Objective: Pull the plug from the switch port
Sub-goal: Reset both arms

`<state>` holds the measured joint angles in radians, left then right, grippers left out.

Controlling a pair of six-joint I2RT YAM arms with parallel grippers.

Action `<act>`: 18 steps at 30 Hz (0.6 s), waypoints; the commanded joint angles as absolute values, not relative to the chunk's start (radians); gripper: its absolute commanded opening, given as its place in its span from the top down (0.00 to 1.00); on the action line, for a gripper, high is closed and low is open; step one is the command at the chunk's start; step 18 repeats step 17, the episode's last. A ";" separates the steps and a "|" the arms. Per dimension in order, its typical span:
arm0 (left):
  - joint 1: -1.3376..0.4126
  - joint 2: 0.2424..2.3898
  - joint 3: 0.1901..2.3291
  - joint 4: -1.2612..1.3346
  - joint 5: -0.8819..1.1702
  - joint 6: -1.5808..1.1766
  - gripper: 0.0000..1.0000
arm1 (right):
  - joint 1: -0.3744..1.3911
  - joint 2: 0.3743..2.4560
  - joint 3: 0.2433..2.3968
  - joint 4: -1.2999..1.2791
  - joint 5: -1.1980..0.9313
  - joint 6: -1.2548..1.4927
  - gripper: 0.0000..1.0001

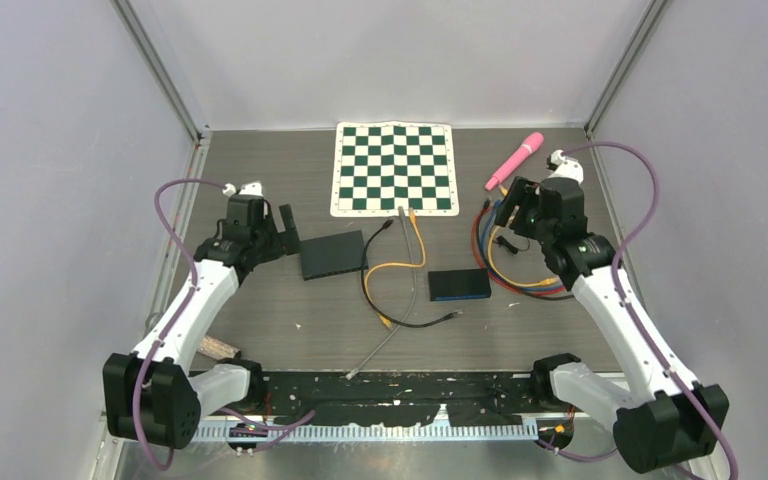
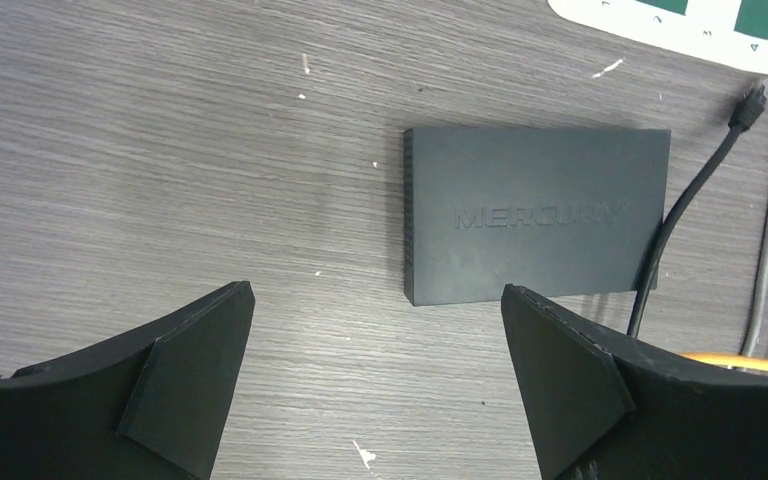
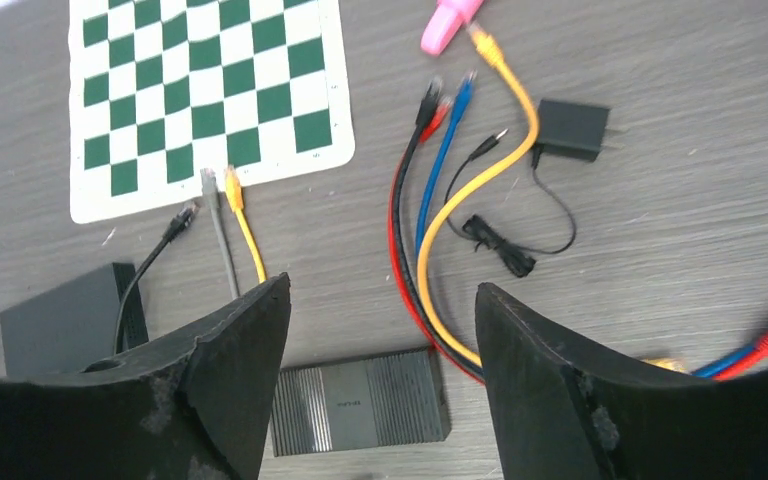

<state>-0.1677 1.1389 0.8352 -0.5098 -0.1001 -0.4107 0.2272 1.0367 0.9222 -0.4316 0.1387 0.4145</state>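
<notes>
Top view: two switches are lying on the bench [image 1: 260, 330], long axes left-right: the black switch [image 1: 332, 255] left of centre, the small switch [image 1: 460, 284] right of centre.

Left wrist view: the left end effector [image 2: 375, 300] is gaping wide, gripping nothing.

Right wrist view: the right end effector [image 3: 380, 290] is standing open and empty. Four cables [image 3: 444, 160] are curving toward the small switch's right end; I cannot tell whether a plug is seated there.

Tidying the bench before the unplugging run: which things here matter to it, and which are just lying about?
Job: Mercury switch, grey switch, coloured cable bundle, loose middle cables.
Lying about: chess mat, pink object, power adapter.
</notes>
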 commanded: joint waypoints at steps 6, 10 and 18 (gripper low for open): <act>-0.160 0.957 0.820 -0.429 -0.263 -0.473 0.00 | 0.225 0.910 0.985 -0.410 0.371 0.306 0.04; -0.160 0.854 0.797 -0.405 -0.299 -0.477 0.00 | 0.225 0.893 0.977 -0.421 0.550 0.278 0.05; -0.160 0.766 0.769 -0.369 -0.278 -0.411 0.00 | 0.226 0.842 0.902 -0.359 0.652 0.286 0.05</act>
